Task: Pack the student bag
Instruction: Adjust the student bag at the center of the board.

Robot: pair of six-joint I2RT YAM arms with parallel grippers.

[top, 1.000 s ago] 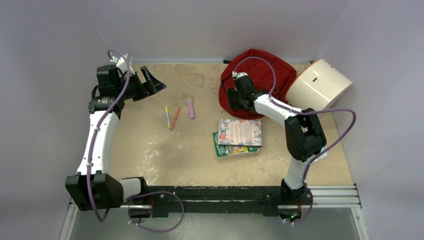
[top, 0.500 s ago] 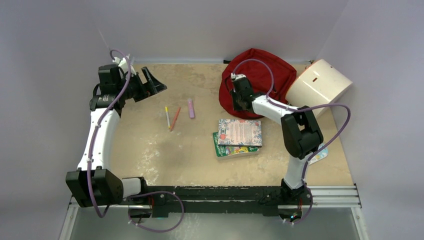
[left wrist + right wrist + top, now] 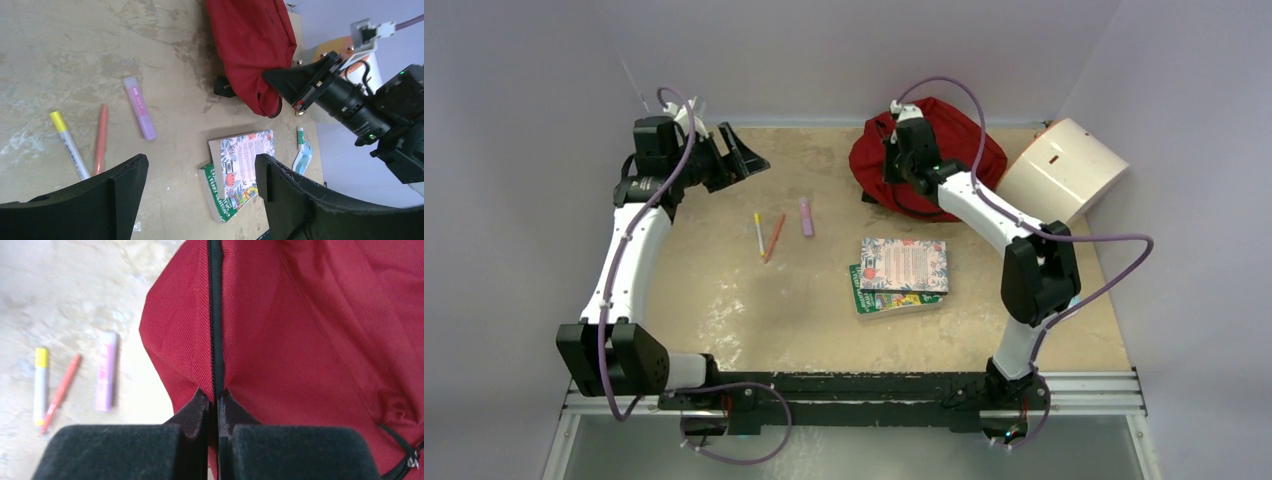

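Item: student bag [image 3: 869, 165], dark red, slumped at the table's far side, near white box [image 3: 1064, 170]. left gripper [image 3: 201, 162]: fingers spread, empty, raised far left. right gripper [image 3: 214, 402]: fingers pressed together, pinching the bag's black zipper seam [image 3: 215, 315]. Handling: lift slowly and straight; fabric likely slips under sideways pull.

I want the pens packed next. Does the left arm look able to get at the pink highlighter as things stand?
Probably yes. The left gripper hangs open at the far left, and the pink highlighter lies flat on bare table ahead of it, apart from the orange pen; nothing stands between.
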